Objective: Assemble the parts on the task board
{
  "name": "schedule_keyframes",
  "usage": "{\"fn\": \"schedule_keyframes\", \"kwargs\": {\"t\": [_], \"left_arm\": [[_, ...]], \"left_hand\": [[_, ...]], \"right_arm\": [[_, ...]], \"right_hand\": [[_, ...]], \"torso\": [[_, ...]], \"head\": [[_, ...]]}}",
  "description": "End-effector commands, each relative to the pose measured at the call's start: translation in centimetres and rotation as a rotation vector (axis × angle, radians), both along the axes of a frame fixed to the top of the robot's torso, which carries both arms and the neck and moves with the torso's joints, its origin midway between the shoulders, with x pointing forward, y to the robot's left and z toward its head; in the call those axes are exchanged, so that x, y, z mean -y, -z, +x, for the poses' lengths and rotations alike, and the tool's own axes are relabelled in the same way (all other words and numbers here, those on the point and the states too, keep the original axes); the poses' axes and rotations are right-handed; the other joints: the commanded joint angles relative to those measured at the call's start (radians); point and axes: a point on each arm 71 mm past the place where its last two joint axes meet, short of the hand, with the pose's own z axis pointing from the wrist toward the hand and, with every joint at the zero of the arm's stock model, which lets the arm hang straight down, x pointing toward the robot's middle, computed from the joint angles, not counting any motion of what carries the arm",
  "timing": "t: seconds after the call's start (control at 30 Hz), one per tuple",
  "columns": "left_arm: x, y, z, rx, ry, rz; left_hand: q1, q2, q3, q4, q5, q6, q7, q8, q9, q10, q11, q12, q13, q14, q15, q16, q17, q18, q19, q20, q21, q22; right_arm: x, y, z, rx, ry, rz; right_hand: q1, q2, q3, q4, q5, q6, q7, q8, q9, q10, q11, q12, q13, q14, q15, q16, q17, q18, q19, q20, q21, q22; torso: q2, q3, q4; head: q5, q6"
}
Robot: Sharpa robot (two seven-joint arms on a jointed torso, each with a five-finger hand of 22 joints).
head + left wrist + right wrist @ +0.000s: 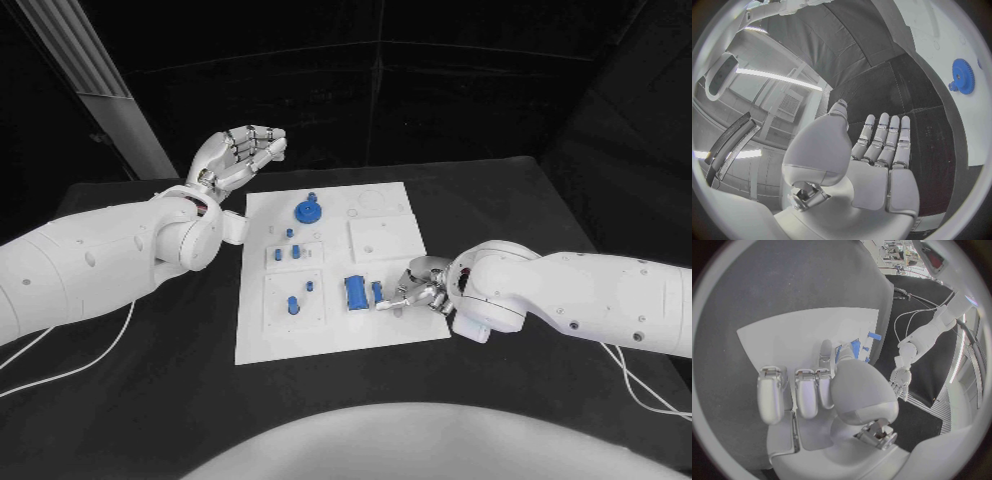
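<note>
Blue gear (pixel 307 210) seated far on task board (pixel 378 335); small parts remain; right hand (pixel 418 290) touches one, grip unclear; left hand (pixel 238 153) empty, spread.

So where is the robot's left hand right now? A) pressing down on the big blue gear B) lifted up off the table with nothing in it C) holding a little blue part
B: the left hand is raised beyond the task board's far left corner, fingers apart and holding nothing, away from the blue gear.

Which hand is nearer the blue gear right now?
Left. The left hand is raised just beyond the task board's far-left corner, near the blue gear. The right hand is at the board's near-right edge.
</note>
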Motion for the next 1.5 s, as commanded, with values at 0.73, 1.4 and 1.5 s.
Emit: {"fn": "schedule_keyframes", "kwargs": {"t": [0.73,1.4,1.5], "left_arm": [[0.08,-1.05,-0.31,0.134,0.032,-0.051],[0.08,-1.04,-0.3,0.132,0.032,-0.05],[0.09,-1.04,-0.31,0.132,0.032,-0.051]], "left_hand": [[0.0,0.01,-0.005,0.001,0.004,-0.005,0.115,0.004,-0.002,-0.008,-0.001,0.007,-0.002,0.001,-0.002,0.003,-0.002,-0.017,-0.003,0.0,-0.005,-0.001],[0.003,0.013,-0.007,0.001,0.006,-0.007,0.115,0.005,-0.002,-0.01,-0.001,0.009,-0.002,0.002,-0.002,0.005,-0.006,-0.017,-0.003,0.0,-0.005,-0.002],[0.003,0.013,-0.007,0.001,0.006,-0.007,0.115,0.005,-0.002,-0.01,-0.001,0.009,-0.002,0.002,-0.002,0.005,-0.006,-0.017,-0.003,0.0,-0.005,-0.002]], "right_arm": [[0.05,0.11,0.06,-0.006,-0.01,-0.016],[0.03,0.0,0.01,0.003,-0.01,-0.002],[0.08,-0.11,-0.07,0.008,-0.012,0.012]], "right_hand": [[0.171,0.07,0.02,-0.014,0.058,0.005,-0.004,-0.025,0.015,0.106,-0.01,-0.002,0.254,0.104,-0.005,0.002,0.263,-0.015,0.104,-0.006,0.003,0.263],[0.2,0.034,0.005,-0.02,0.035,0.009,-0.003,-0.033,0.025,0.106,-0.009,-0.002,0.254,0.104,-0.004,0.002,0.263,-0.015,0.104,-0.005,0.003,0.263],[0.206,0.013,-0.006,-0.025,0.017,0.011,-0.004,-0.035,0.029,0.106,-0.009,-0.002,0.254,0.104,-0.004,0.002,0.263,-0.015,0.104,-0.005,0.003,0.263]], "torso": [[0.0,0.0,-0.0005],[0.0,0.0002,-0.0003],[0.0,0.0001,-0.0002]], "head": [[-0.002,0.0],[-0.002,0.0],[-0.002,0.0]]}}
